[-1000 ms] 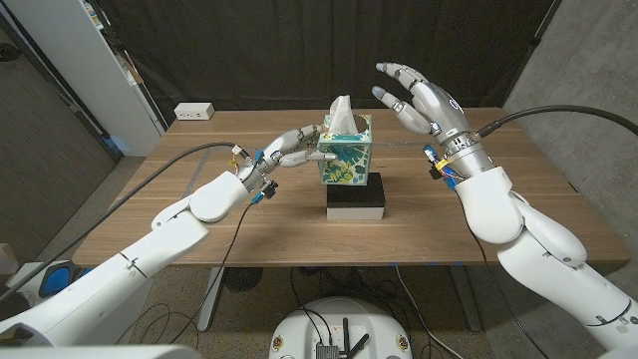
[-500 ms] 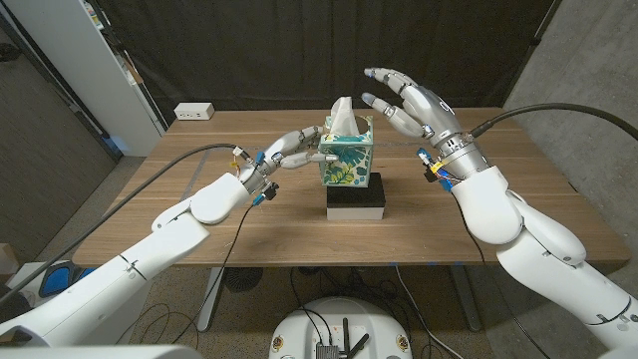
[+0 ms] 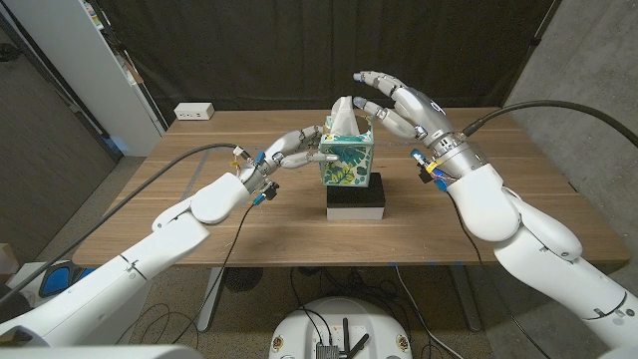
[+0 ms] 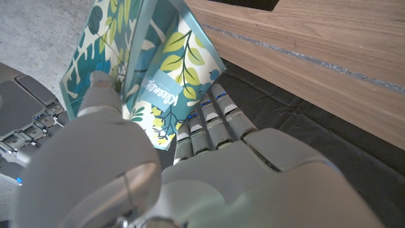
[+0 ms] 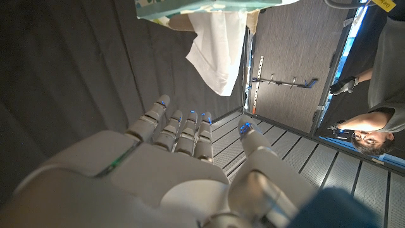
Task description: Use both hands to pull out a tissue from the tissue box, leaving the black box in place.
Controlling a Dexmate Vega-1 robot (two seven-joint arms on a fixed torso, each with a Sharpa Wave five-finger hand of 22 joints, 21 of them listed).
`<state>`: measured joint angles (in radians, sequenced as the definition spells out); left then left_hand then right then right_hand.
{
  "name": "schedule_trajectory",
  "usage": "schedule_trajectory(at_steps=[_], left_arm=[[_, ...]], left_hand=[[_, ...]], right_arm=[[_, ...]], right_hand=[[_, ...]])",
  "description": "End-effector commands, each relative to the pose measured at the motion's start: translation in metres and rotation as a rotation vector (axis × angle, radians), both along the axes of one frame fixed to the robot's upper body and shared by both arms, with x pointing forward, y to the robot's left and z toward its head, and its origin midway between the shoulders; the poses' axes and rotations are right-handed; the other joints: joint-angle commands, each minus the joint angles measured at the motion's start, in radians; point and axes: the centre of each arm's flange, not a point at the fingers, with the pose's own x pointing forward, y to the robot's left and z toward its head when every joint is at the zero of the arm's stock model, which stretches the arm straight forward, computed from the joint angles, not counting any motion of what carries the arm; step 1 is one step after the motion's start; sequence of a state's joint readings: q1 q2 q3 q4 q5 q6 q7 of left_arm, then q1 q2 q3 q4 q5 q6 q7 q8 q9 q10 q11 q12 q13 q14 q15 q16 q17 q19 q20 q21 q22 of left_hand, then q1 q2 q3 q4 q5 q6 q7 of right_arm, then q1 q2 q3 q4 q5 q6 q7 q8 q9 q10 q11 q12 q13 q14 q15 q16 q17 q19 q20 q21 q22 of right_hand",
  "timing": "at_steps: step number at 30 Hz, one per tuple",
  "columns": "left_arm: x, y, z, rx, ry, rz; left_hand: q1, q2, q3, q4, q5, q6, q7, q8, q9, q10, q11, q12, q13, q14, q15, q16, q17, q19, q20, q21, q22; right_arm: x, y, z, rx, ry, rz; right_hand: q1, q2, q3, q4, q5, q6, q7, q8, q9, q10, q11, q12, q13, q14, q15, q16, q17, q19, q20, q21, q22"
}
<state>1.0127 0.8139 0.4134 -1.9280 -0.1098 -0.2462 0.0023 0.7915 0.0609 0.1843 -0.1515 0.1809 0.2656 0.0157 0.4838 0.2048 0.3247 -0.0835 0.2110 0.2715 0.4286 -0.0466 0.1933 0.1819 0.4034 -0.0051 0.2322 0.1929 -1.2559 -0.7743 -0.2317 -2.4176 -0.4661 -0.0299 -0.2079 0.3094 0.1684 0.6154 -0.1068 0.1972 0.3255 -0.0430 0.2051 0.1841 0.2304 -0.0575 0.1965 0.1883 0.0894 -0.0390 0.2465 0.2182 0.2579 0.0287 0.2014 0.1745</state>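
A leaf-patterned tissue box (image 3: pixel 347 162) is held in the air above a black box (image 3: pixel 356 197) at the table's middle. A white tissue (image 3: pixel 342 111) sticks up from its top. My left hand (image 3: pixel 294 148) holds the tissue box at its left side; in the left wrist view the thumb (image 4: pixel 101 88) lies on one face of the tissue box (image 4: pixel 158 69) and the fingers (image 4: pixel 209 120) on another. My right hand (image 3: pixel 399 100) hovers just above and right of the tissue, fingers apart and empty. The right wrist view has the tissue (image 5: pixel 218 50) a short way beyond the fingertips of my right hand (image 5: pixel 190 158).
A white power strip (image 3: pixel 194 112) lies at the table's (image 3: pixel 199 219) back left corner. A grey cabinet (image 3: pixel 90 70) stands left of the table and a black curtain hangs behind it. A person (image 5: pixel 373 120) appears in the right wrist view's background.
My right hand has moved left and a little down, bringing its fingertips over the tissue box beside the tissue. The left hand and both boxes have stayed still.
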Motion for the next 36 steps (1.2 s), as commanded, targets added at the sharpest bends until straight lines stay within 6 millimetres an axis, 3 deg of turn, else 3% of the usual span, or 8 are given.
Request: schedule_trajectory(at_steps=[1, 8, 24, 31, 36], left_arm=[[0.0048, 0.0013, -0.0003, -0.005, 0.009, -0.003], [0.0068, 0.0018, 0.0004, -0.005, 0.008, -0.005], [0.0095, -0.0012, 0.0034, 0.005, 0.010, -0.012], [0.0086, -0.0018, 0.0038, 0.007, 0.012, -0.011], [0.0076, -0.0025, 0.0034, 0.006, 0.010, -0.010]], left_hand=[[-0.010, 0.003, 0.009, -0.002, -0.003, 0.005, 0.009, 0.002, 0.002, -0.003, 0.004, -0.002, 0.003, -0.002, -0.101, 0.000, 0.002, -0.005, 0.000, -0.003, 0.004], [-0.013, 0.002, 0.009, -0.001, -0.003, 0.005, 0.010, 0.001, 0.002, -0.002, 0.004, -0.002, 0.003, -0.003, -0.099, 0.000, 0.002, -0.005, -0.001, -0.003, 0.004], [-0.018, -0.001, 0.010, -0.001, -0.004, 0.005, 0.008, 0.000, 0.002, -0.003, 0.004, -0.003, 0.003, -0.003, -0.099, 0.000, 0.002, -0.005, -0.001, -0.003, 0.004], [-0.021, 0.000, 0.011, 0.000, -0.004, 0.005, 0.009, -0.001, 0.002, -0.003, 0.004, -0.002, 0.003, -0.004, -0.100, 0.000, 0.003, -0.006, -0.001, -0.003, 0.004], [-0.024, -0.001, 0.012, 0.001, -0.004, 0.007, 0.009, -0.001, 0.002, -0.003, 0.002, -0.002, 0.004, -0.004, -0.100, 0.000, 0.003, -0.006, -0.001, -0.003, 0.004]], right_arm=[[0.0058, 0.0101, 0.0025, -0.037, 0.011, -0.005], [0.0083, 0.0120, 0.0042, -0.047, 0.026, -0.019], [0.0138, 0.0153, 0.0064, -0.068, 0.047, -0.050], [0.0144, 0.0176, 0.0064, -0.069, 0.027, -0.075], [0.0148, 0.0190, 0.0061, -0.064, 0.005, -0.089]], right_hand=[[0.028, 0.016, 0.010, -0.020, 0.006, 0.035, -0.002, 0.015, 0.005, -0.004, -0.011, -0.005, 0.002, -0.006, -0.059, -0.005, -0.001, 0.001, -0.005, 0.000, 0.002], [0.052, 0.015, 0.013, -0.034, 0.004, 0.106, -0.002, 0.034, 0.010, -0.010, -0.011, -0.004, 0.002, -0.014, -0.061, -0.009, -0.003, -0.002, -0.006, -0.001, 0.003], [0.065, 0.015, 0.013, -0.038, 0.003, 0.115, -0.004, 0.031, 0.013, -0.019, -0.016, -0.006, 0.002, -0.027, -0.063, -0.014, -0.002, -0.009, -0.007, -0.003, 0.003], [0.080, 0.016, 0.014, -0.043, -0.001, 0.130, -0.019, 0.033, 0.016, -0.029, -0.037, -0.007, 0.002, -0.034, -0.078, -0.016, -0.003, -0.012, -0.021, -0.003, 0.003], [0.102, 0.013, 0.016, -0.052, -0.008, 0.146, -0.031, 0.035, 0.020, -0.033, -0.054, -0.006, 0.002, -0.030, -0.082, -0.016, -0.005, 0.009, -0.026, 0.005, 0.003]])
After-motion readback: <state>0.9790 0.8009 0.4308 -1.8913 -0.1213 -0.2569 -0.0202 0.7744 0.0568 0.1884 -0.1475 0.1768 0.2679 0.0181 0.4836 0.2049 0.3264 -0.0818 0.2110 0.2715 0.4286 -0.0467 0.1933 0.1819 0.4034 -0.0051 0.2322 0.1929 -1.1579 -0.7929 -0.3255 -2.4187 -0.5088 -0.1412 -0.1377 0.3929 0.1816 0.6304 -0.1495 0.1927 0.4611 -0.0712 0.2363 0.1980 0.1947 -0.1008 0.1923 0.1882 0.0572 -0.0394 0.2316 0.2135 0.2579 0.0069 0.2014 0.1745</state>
